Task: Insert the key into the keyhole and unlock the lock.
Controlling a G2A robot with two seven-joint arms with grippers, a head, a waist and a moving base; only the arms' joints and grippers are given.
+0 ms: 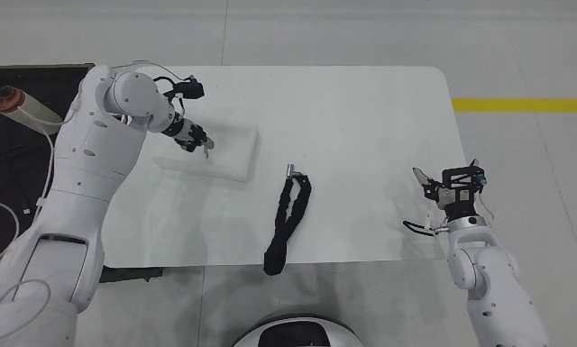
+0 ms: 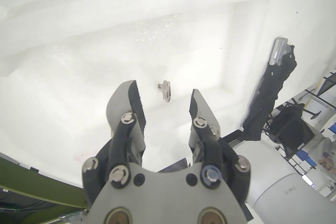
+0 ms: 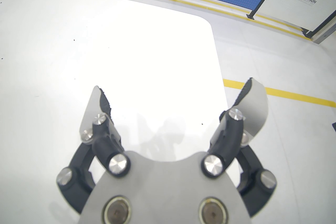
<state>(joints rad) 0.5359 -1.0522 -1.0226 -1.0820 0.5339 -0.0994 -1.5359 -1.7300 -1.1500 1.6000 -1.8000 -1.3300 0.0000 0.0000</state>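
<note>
At the left we see the left gripper (image 1: 200, 141) poised over a white foam block (image 1: 230, 158) that lies on the white table (image 1: 361, 104). In its wrist view the left gripper (image 2: 164, 88) has its jaws partly spread and holds nothing. The small silver key (image 2: 166, 90) stands on edge in a recess of the foam block (image 2: 78, 57), just beyond the fingertips (image 2: 134, 93) and in line with the gap between them; they do not touch it. Right of the block, near the table's middle, lies the chain lock (image 1: 288, 223) in its black fabric sleeve, its tail running over the near edge. Its silver lock cylinder (image 1: 291, 170) points toward the far side, well apart from the key. At the far right, the right gripper (image 1: 413, 200) hangs over the middle of the table's right edge, jaws spread wide and empty (image 3: 173, 86).
</note>
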